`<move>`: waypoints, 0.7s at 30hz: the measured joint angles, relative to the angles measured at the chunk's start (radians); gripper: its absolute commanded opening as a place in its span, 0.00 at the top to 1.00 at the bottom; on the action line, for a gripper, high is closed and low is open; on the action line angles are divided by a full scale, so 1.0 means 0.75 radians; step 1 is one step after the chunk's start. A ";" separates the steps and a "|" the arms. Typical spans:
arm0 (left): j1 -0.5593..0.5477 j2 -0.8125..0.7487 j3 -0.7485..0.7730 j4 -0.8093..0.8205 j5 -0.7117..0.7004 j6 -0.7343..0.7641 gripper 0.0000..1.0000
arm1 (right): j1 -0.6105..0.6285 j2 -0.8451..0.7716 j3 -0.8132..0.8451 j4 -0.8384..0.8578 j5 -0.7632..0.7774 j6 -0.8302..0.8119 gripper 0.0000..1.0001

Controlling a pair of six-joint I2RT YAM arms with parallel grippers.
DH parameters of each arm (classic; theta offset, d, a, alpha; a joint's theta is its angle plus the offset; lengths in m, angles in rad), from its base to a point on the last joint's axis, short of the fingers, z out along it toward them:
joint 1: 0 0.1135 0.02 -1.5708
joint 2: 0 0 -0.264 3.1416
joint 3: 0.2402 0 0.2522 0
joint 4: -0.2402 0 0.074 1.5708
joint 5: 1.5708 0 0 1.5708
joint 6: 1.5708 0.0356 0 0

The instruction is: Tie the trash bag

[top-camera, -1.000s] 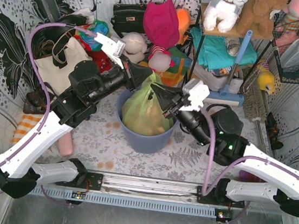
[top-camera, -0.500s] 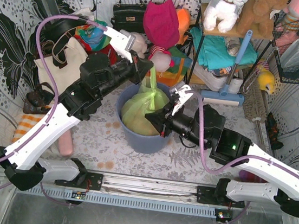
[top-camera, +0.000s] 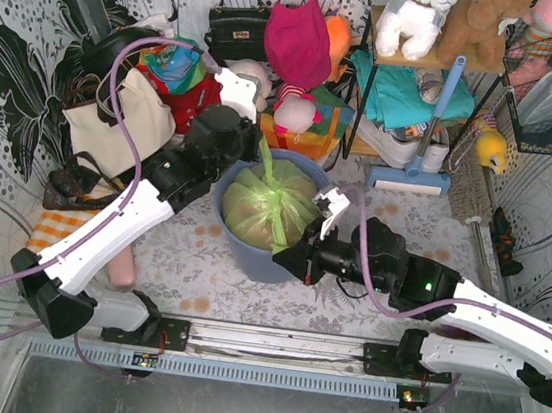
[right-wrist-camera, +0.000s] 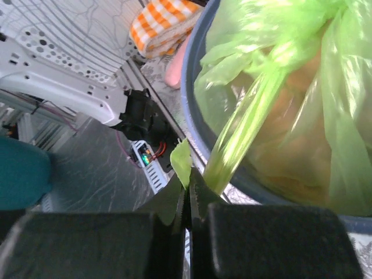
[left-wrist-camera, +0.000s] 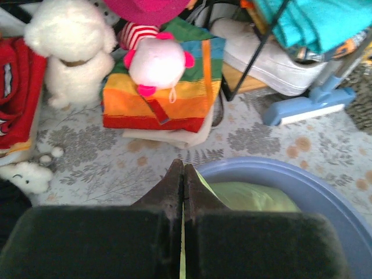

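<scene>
Above the bin (top-camera: 260,257), I find left pincer (top-camera: 259,152) and right pincer (top-camera: 285,261) each pinching a trash bag (top-camera: 271,208) tail; knot seemingly cinched.

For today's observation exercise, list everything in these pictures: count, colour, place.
trash bag: one, lime-green, inside the bin
bin: one, blue-grey, table centre
handbag: one, black, far edge
plush dog: one, white, top shelf
teddy: one, brown, beside the dog
tote bag: one, cream, far left
striped cloth: one, rainbow, behind the bin
left gripper: one, black, fingers shut on bag tail
right gripper: one, black, fingers shut on bag tail
</scene>
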 measured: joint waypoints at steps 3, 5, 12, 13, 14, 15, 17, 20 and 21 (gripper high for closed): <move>0.028 0.070 0.047 -0.048 -0.047 0.001 1.00 | -0.002 -0.065 -0.048 0.011 -0.034 0.046 1.00; 0.048 0.120 0.095 -0.081 -0.070 0.003 1.00 | -0.004 -0.106 -0.083 0.013 -0.047 0.077 1.00; 0.094 0.221 0.170 -0.149 -0.110 -0.001 1.00 | -0.005 -0.191 -0.120 0.013 -0.105 0.138 1.00; 0.097 0.225 0.178 -0.163 -0.109 -0.001 1.00 | -0.005 -0.198 -0.120 0.013 -0.104 0.137 1.00; 0.102 0.228 0.190 -0.180 -0.103 -0.003 1.00 | -0.005 -0.205 -0.120 0.017 -0.097 0.134 1.00; 0.104 0.228 0.207 -0.193 -0.090 -0.007 1.00 | -0.005 -0.210 -0.120 0.028 -0.082 0.129 1.00; 0.107 0.212 0.228 -0.192 -0.040 -0.023 1.00 | -0.005 -0.211 -0.119 0.081 -0.030 0.102 1.00; 0.110 0.132 0.231 -0.155 0.095 -0.063 1.00 | -0.005 -0.188 -0.100 0.205 0.084 0.030 1.00; 0.110 0.101 0.232 -0.132 0.144 -0.073 0.98 | -0.005 -0.167 -0.080 0.249 0.125 0.003 1.00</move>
